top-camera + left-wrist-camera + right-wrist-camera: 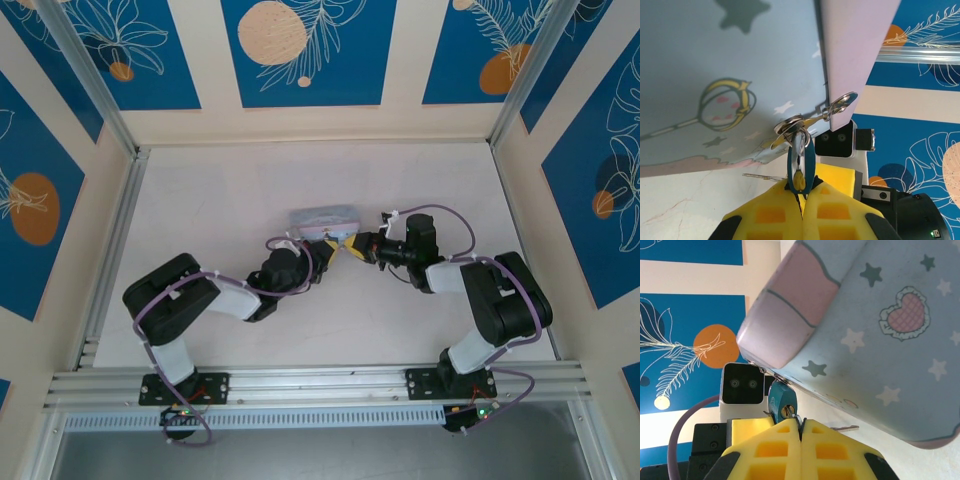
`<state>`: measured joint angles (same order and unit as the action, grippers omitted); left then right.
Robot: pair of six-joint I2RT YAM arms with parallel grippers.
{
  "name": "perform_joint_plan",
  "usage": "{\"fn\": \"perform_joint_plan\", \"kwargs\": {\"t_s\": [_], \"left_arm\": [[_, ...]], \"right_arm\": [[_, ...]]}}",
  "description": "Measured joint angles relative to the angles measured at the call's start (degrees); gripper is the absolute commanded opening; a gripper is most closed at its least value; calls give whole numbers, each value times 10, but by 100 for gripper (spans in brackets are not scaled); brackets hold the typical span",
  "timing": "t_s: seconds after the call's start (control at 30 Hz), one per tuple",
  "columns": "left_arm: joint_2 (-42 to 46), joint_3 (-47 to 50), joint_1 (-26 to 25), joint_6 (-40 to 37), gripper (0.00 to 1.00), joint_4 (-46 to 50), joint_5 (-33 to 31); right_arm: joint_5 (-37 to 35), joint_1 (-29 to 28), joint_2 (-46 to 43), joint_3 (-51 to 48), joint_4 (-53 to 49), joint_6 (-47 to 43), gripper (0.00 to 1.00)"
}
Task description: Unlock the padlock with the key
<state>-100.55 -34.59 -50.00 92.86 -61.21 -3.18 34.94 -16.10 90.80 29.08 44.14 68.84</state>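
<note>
1. Teal metal, the padlock [781, 399] hangs by its shackle [799, 142] from the hasp [790, 124] of the tin [880, 340], with its keyhole [785, 411] facing outward. It is probably light, hard and slick, and free to swing, so pinch its flat faces low down.
2. Silver and thin, the key [845, 428] seems to be up at the gripper tips, by the padlock. It looks stiff, light and awkward to lift, and is best taken by its head.
3. Left pincer [802, 198] is closed, its tips touching the padlock's bottom; I cannot tell whether it grips.
4. Right pincer [801, 426] is closed just beside the keyhole. A metal sliver at its tips is probably the key.
</note>
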Motion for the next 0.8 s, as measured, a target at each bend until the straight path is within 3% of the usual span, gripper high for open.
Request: {"fn": "perform_joint_plan", "kwargs": {"t_s": [0.6,0.8], "left_arm": [[42,0,-5,2,0,-25,47],[82,1,-3,-23,0,18,47]], "right_arm": [[58,12,28,-3,68,-3,0],[58,12,28,-3,65,-3,0]]}}
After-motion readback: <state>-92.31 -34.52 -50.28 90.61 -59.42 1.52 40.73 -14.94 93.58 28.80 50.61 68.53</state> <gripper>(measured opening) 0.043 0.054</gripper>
